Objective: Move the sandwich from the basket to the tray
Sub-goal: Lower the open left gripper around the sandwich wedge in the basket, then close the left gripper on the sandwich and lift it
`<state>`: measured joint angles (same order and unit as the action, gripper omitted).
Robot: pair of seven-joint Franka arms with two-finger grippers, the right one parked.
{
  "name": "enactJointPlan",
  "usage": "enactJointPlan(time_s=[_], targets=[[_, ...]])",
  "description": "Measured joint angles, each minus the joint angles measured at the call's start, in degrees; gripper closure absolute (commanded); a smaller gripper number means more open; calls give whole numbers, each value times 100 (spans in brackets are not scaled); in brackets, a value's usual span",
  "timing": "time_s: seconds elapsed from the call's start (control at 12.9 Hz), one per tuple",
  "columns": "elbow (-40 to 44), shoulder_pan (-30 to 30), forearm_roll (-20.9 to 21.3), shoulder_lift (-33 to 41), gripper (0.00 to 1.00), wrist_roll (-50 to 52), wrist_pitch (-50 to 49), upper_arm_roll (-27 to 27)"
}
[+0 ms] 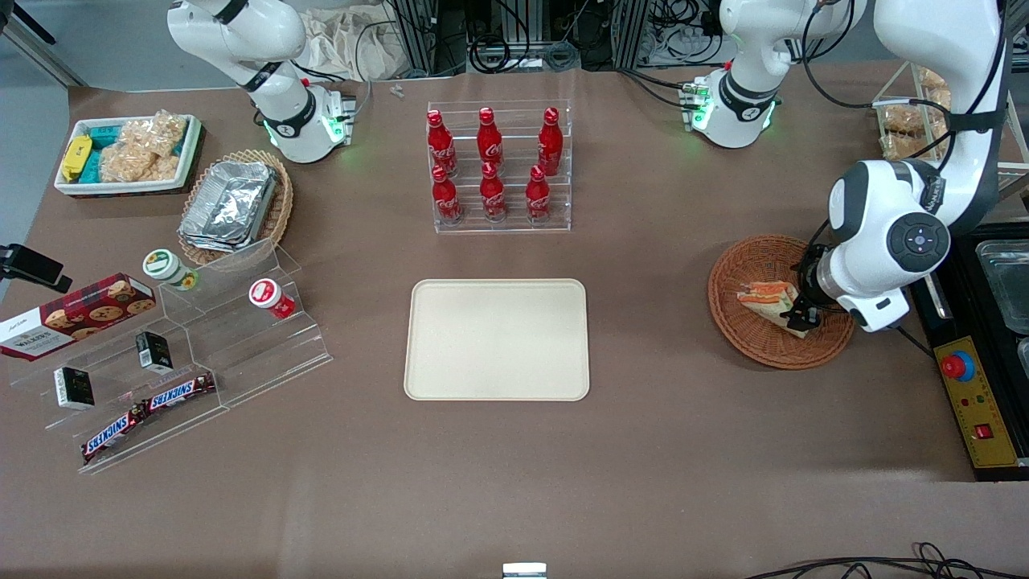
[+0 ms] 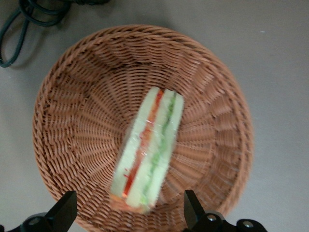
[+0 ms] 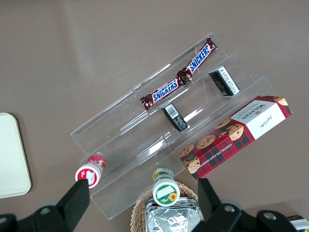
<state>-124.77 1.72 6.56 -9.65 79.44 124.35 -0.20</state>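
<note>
Gripper [image 2: 128, 212] hovers over the basket [image 2: 72, 96], fingers [image 2: 65, 209] apart astride the sandwich [image 2: 149, 150] — a skewed squeeze could crush it!

I work over a table [image 1: 514, 482] covered edge to edge in a matte brown sheet, evenly lit with only soft shadows. Above its farthest edge, grey floor [image 1: 40, 48] shows, with metal frame legs [image 1: 426, 32] and tangled black cables [image 1: 514, 50]. A yellow control panel [image 1: 985, 410] sits at one side
</note>
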Motion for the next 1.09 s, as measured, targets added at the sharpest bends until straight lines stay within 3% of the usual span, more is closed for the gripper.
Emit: enactJointPlan(time_s=[0.7, 0.78, 0.85, 0.93, 1.01, 1.09], targets=[[-582, 0, 26, 0, 1, 0, 675, 52], [-658, 0, 26, 0, 15, 0, 781, 52], [-710, 0, 26, -2, 44, 0, 846, 53], [-730, 0, 26, -8, 85, 0, 882, 53], [-732, 0, 26, -12, 100, 0, 904, 53], [-732, 0, 26, -12, 100, 6, 929, 55]])
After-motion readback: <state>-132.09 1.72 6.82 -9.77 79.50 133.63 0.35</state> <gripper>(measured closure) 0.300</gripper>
